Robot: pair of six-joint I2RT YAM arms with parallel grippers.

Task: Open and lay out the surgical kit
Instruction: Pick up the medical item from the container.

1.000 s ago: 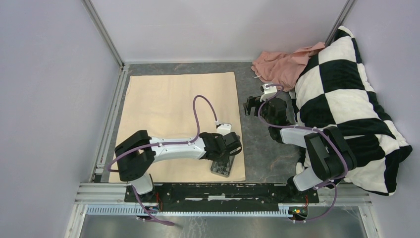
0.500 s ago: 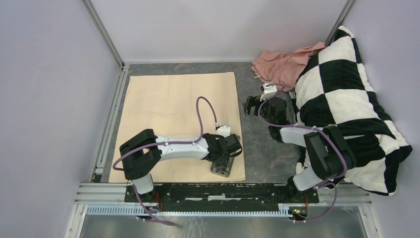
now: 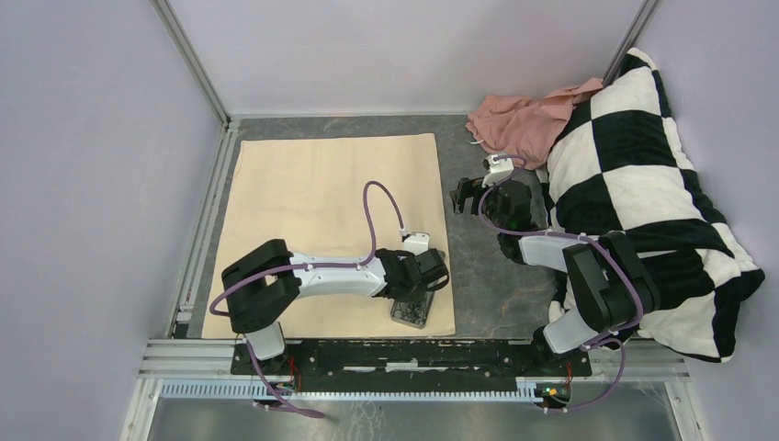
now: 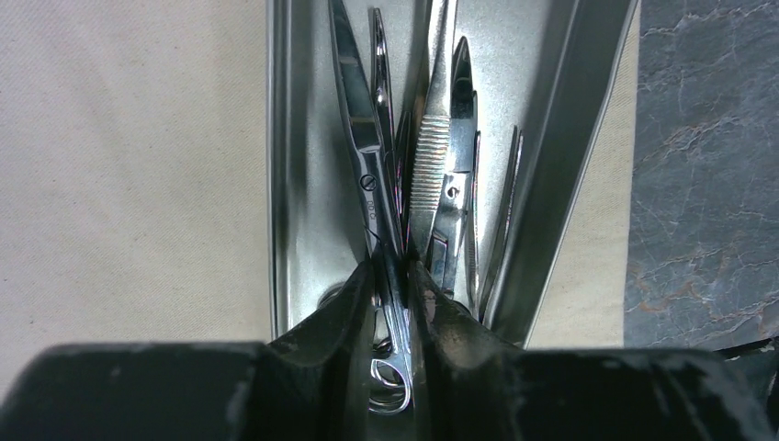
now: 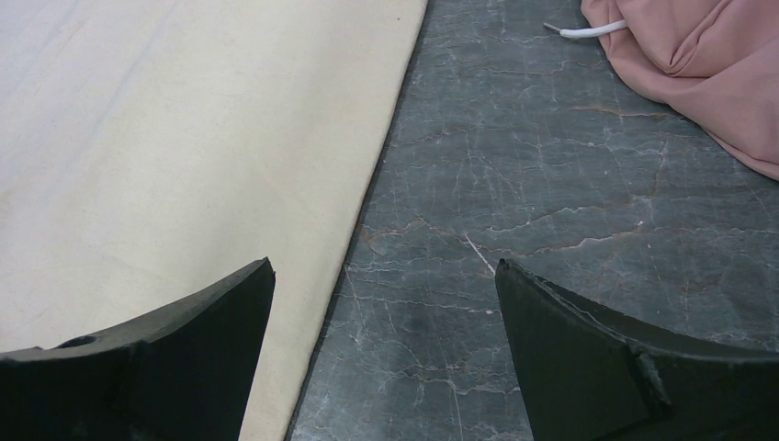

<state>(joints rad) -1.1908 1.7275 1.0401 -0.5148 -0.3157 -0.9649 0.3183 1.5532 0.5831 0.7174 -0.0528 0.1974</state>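
Observation:
The beige cloth wrap (image 3: 321,211) lies spread flat on the dark table. The small steel tray (image 3: 412,310) sits on the wrap's near right corner, mostly under my left gripper (image 3: 424,287). In the left wrist view the tray (image 4: 299,165) holds several slim silver instruments. My left gripper (image 4: 393,276) is down in the tray and shut on a scissor-handled instrument (image 4: 367,175) near its finger rings. My right gripper (image 3: 462,195) hovers open and empty over the bare table, just right of the wrap's edge (image 5: 184,165).
A pink cloth (image 3: 519,119) is bunched at the back right, also in the right wrist view (image 5: 698,64). A black-and-white checkered pillow (image 3: 643,184) fills the right side. A metal rail (image 3: 207,230) runs along the wrap's left edge.
My left gripper has shifted slightly down over the tray and its arm has swung a little. The right arm has not moved.

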